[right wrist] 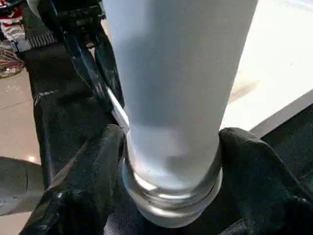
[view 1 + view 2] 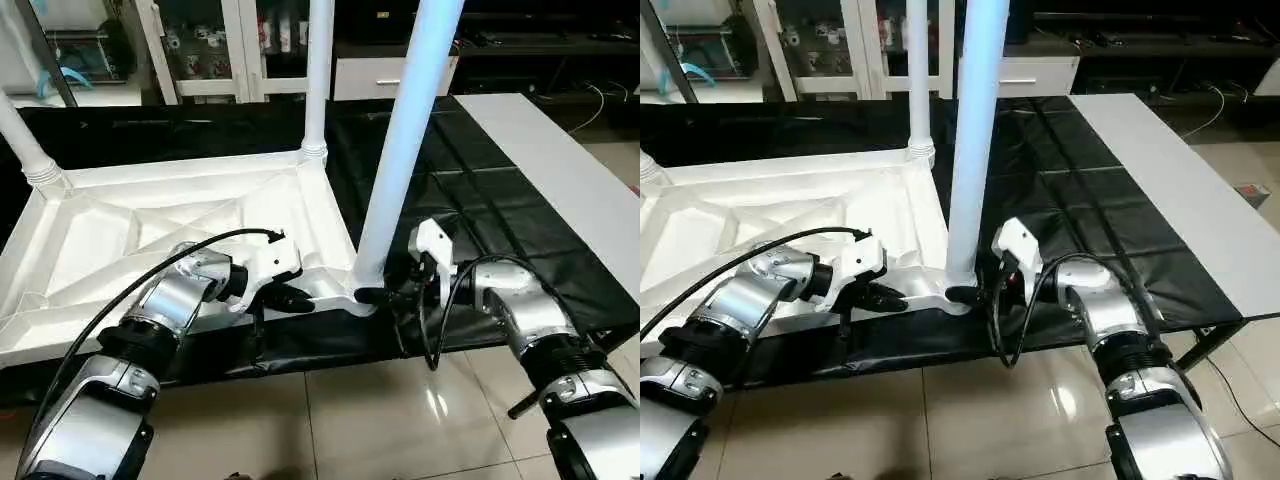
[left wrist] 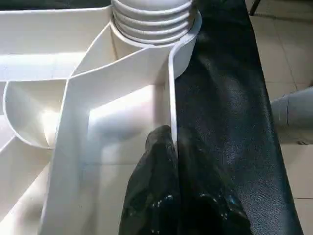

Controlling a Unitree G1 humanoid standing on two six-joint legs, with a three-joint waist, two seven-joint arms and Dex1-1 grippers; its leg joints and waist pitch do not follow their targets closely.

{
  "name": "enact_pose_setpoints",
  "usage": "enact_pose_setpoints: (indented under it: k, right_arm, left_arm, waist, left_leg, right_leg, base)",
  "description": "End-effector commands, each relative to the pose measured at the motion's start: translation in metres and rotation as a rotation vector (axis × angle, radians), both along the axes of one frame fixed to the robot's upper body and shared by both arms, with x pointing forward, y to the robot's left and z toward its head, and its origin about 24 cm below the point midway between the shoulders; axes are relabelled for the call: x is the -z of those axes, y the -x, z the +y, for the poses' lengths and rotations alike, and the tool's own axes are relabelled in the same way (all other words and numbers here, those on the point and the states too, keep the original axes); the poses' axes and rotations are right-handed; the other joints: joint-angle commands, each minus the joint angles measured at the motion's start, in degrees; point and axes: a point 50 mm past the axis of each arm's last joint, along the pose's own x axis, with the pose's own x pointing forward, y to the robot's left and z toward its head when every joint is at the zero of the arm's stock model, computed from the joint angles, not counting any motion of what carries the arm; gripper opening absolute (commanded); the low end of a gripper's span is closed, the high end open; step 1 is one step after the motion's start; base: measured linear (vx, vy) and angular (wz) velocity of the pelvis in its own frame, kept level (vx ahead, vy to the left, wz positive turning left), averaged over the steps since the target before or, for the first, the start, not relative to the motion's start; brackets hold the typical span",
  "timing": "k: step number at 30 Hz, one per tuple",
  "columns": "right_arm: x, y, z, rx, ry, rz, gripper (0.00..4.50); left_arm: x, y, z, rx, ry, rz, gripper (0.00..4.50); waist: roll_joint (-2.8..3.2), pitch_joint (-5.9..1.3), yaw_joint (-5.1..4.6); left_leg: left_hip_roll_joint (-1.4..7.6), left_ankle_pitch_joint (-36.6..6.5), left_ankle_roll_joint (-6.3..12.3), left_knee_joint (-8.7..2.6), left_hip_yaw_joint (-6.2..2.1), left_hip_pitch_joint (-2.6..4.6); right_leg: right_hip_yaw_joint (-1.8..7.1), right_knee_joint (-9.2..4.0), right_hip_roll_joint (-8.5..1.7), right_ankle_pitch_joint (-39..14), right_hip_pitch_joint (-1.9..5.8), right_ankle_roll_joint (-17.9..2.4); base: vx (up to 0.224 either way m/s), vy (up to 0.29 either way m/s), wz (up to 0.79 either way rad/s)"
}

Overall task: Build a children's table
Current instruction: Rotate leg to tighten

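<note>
— From the head view, how many legs are up?
— Three white tubular plastic legs (image 2: 408,140) stand in the upturned white ribbed tabletop (image 2: 150,235) on the black-draped work table (image 2: 470,190).
— And the wrist views?
— Left gripper (image 3: 173,161) pinches the tabletop's rim; right gripper (image 1: 171,161) straddles the nearest leg's base, fingers (image 1: 80,191) against it.

A lab or showroom-like room: glossy tiled floor (image 2: 380,410), a work table (image 2: 560,170) draped in black cloth (image 2: 470,200), white glass-door cabinets (image 2: 215,45) holding small items, dark shelving (image 2: 1140,40), and loose cables (image 2: 605,95).
</note>
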Motion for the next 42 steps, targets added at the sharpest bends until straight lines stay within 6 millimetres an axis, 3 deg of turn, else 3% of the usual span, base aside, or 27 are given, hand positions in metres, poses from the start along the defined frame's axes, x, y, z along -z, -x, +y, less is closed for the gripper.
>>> enact_pose_setpoints:
  k: [1, 7, 14, 19, 21, 22, 24, 26, 30, 32, 33, 34, 36, 39, 42]
  right_arm:
    - [-0.006, -0.004, 0.001, -0.02, 0.009, -0.028, 2.87]
    - [-0.005, -0.004, 0.002, -0.032, 0.023, -0.032, 2.56]
    - [-0.002, -0.003, 0.002, -0.04, 0.035, -0.03, 2.5]
    - [0.005, -0.008, 0.002, 0.1, 0.04, -0.048, 2.5]
    - [0.018, -0.012, 0.008, 0.313, 0.046, -0.067, 2.49]
    - [0.019, -0.012, 0.008, 0.331, 0.045, -0.069, 2.49]
    - [0.025, -0.015, 0.016, 0.47, 0.027, -0.076, 2.48]
    - [0.027, -0.016, 0.018, 0.521, 0.024, -0.073, 2.47]
    - [0.034, -0.023, 0.042, 0.803, 0.049, -0.069, 2.36]
    - [0.034, -0.024, 0.045, 0.843, 0.052, -0.065, 2.33]
    - [0.034, -0.025, 0.05, 0.92, 0.053, -0.056, 2.32]
    - [0.035, -0.026, 0.056, 1.003, 0.041, -0.022, 2.32]
    - [0.035, -0.027, 0.068, 1.077, 0.025, 0.011, 2.32]
    - [0.029, -0.028, 0.078, 1.054, 0.011, -0.024, 2.27]
    - [0.02, -0.03, 0.091, 0.989, -0.055, -0.04, 2.2]
  left_arm:
    - [0.025, 0.014, 0.005, 0.033, -0.088, 0.113, 0.0]
    - [0.024, 0.015, 0.006, 0.033, -0.089, 0.112, 0.0]
    - [0.026, 0.017, 0.006, 0.028, -0.092, 0.113, 0.0]
    - [0.026, 0.011, 0.003, -0.037, -0.072, 0.069, 0.0]
    - [0.022, -0.003, -0.006, -0.14, -0.047, -0.011, 0.0]
    - [0.022, -0.004, -0.007, -0.149, -0.045, -0.018, 0.0]
    - [0.018, -0.013, -0.013, -0.206, -0.034, -0.064, 0.0]
    - [0.016, -0.016, -0.016, -0.224, -0.03, -0.08, 0.0]
    - [0.01, -0.028, -0.022, -0.325, -0.029, -0.159, 0.0]
    - [0.009, -0.029, -0.022, -0.332, -0.03, -0.169, 0.0]
    - [0.009, -0.031, -0.022, -0.345, -0.031, -0.175, 0.0]
    - [0.008, -0.033, -0.022, -0.358, -0.029, -0.186, 0.0]
    - [0.007, -0.036, -0.022, -0.369, -0.03, -0.194, 0.0]
    - [0.006, -0.036, -0.022, -0.372, -0.032, -0.197, 0.0]
    - [0.006, -0.038, -0.02, -0.381, -0.03, -0.198, 0.0]
  waist:
    - [-0.16, -3.96, 0.09]
    - [-0.1, -3.93, 0.06]
    - [-0.32, -3.93, 0.06]
    - [-0.61, -3.73, -0.28]
    - [-0.56, -3.35, -0.83]
    - [-0.56, -3.3, -1.04]
    - [-0.7, -3.23, -1.33]
    - [-0.56, -3.14, -1.79]
    - [-0.36, -3.04, -3.15]
    - [-0.14, -3.12, -3.36]
    - [-0.12, -3.16, -3.66]
    - [0.33, -3.19, -4.0]
    - [0.28, -3.23, -4.39]
    - [0.23, -3.15, -4.54]
    - [-0.04, -3.2, -4.33]
  left_leg:
    - [1.16, -13.03, 4.22, -3.65, 0.39, -0.1]
    - [1.2, -12.92, 4.36, -3.67, 0.38, -0.13]
    - [1.25, -12.9, 4.39, -3.66, 0.39, -0.11]
    - [1.15, -13.87, 4.12, -3.75, 0.44, -0.1]
    - [0.89, -17.24, 2.63, -3.97, 0.28, 0.2]
    - [0.72, -18.66, 1.6, -4.02, 0.14, 0.51]
    - [0.59, -20.32, 1.15, -4.09, -0.18, 0.49]
    - [0.46, -21.21, 0.78, -4.14, -0.38, 0.38]
    - [0.16, -25.41, 0.1, -4.08, -1.11, 0.14]
    - [0.22, -26.66, 0.3, -4.05, -1.17, 0.49]
    - [0.2, -26.93, 0.56, -4.11, -1.21, 0.34]
    - [0.23, -26.75, 0.43, -4.36, -1.36, 0.02]
    - [0.28, -27.83, -0.05, -4.5, -1.55, 0.2]
    - [0.3, -29.32, 0.14, -4.51, -1.46, 0.3]
    - [0.34, -28.02, 0.82, -4.49, -1.13, 0.24]
  right_leg:
    - [2.24, -3.09, -2.35, -15.91, 3.06, -13.82]
    - [2.22, -3.05, -2.28, -15.39, 3.07, -14.05]
    - [2.23, -2.98, -2.39, -15.69, 3.05, -14.19]
    - [2.27, -3.39, -2.4, -18.53, 2.84, -13.21]
    - [2.17, -4.19, -2.34, -24.76, 2.48, -11.14]
    - [2.06, -4.62, -2.33, -28.03, 2.16, -9.64]
    - [1.76, -5.11, -2.48, -32.03, 2.2, -7.58]
    - [1.58, -5.48, -2.41, -33.79, 2.01, -6.34]
    - [0.6, -6.2, -2.45, -37.96, 1.88, -3.98]
    - [0.44, -6.52, -2.49, -37.82, 1.65, -3.92]
    - [0.42, -6.49, -2.39, -36.37, 1.69, -4.34]
    - [0.51, -6.32, -2.43, -34.51, 1.85, -4.89]
    - [0.44, -6.1, -2.31, -33.17, 1.79, -5.59]
    - [0.64, -6.0, -2.39, -31.77, 1.6, -6.26]
    - [1.08, -5.85, -2.54, -29.96, 1.62, -7.25]
  base:
    - [0.0, 0.0, 0.0]
    - [0.0, 0.0, 0.0]
    - [0.0, 0.0, 0.0]
    - [0.0, 0.0, 0.0]
    - [0.0, 0.0, 0.0]
    - [0.0, 0.0, 0.0]
    - [-0.055, 0.0, -0.02]
    - [-0.025, 0.002, -0.02]
    - [0.0, 0.0, 0.0]
    - [0.0, 0.0, 0.0]
    - [0.0, 0.0, 0.0]
    - [0.0, 0.0, 0.0]
    - [0.0, 0.0, 0.0]
    - [0.0, 0.0, 0.0]
    - [0.0, 0.0, 0.0]
